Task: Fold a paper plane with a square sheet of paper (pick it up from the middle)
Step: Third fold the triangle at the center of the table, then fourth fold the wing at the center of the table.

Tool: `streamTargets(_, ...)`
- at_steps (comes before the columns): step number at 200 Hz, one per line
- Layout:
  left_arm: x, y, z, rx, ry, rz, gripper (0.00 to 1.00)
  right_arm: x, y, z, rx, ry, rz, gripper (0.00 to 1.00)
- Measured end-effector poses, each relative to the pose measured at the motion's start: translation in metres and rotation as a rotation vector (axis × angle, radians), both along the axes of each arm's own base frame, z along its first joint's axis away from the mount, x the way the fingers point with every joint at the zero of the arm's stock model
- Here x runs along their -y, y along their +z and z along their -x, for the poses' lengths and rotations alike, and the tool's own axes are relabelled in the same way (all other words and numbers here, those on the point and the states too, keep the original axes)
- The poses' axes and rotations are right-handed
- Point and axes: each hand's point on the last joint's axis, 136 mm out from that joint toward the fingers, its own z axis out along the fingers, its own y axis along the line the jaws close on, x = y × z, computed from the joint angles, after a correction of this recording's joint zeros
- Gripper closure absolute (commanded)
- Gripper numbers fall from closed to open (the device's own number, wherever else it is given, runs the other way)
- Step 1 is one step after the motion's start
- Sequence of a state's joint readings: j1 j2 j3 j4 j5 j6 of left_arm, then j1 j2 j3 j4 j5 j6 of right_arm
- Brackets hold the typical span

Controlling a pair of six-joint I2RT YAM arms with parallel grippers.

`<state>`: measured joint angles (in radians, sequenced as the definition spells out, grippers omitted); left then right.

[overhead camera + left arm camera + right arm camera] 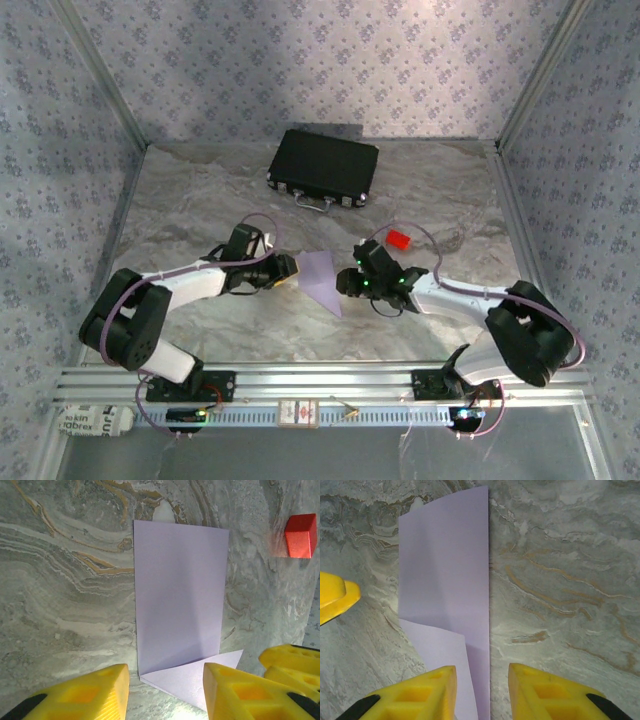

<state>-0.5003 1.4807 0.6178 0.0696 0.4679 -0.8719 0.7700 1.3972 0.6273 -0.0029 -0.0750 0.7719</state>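
Lilac and partly folded, the sheet of paper (322, 278) lies on the grey marbled tabletop (190, 200) directly between the two robot arms. The left fingers (287, 268) and the right fingers (345, 283) face each other across it, each pair spread apart at the paper's edge and clamped on nothing. A small red block (399, 240) sits near the right arm, and a black case (323, 167) rests well behind.
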Motion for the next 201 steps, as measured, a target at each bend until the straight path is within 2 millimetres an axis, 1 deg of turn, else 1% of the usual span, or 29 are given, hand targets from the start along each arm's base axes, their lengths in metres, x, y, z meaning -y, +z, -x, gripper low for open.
streamTargets(40,0.002,0.001,0.005,-0.021,-0.027,0.032,0.57,-0.011,-0.014,0.002,-0.046,0.034,-0.028,0.69)
streamTargets(65,0.001,-0.006,0.011,-0.055,-0.039,0.041,0.56,-0.02,-0.019,0.001,-0.07,0.052,-0.041,0.7)
streamTargets(92,0.0,-0.009,0.014,-0.077,-0.045,0.052,0.56,-0.025,-0.018,-0.004,-0.077,0.06,-0.056,0.78)
streamTargets(135,0.0,-0.016,0.015,-0.112,-0.049,0.061,0.56,-0.025,-0.019,-0.007,-0.086,0.063,-0.065,0.89)
streamTargets(165,0.001,-0.021,0.016,-0.14,-0.047,0.064,0.53,-0.022,-0.018,-0.009,-0.093,0.064,-0.079,0.9)
streamTargets(201,0.008,-0.015,0.008,-0.142,-0.044,0.1,0.49,-0.019,-0.015,-0.012,-0.099,0.078,-0.101,0.91)
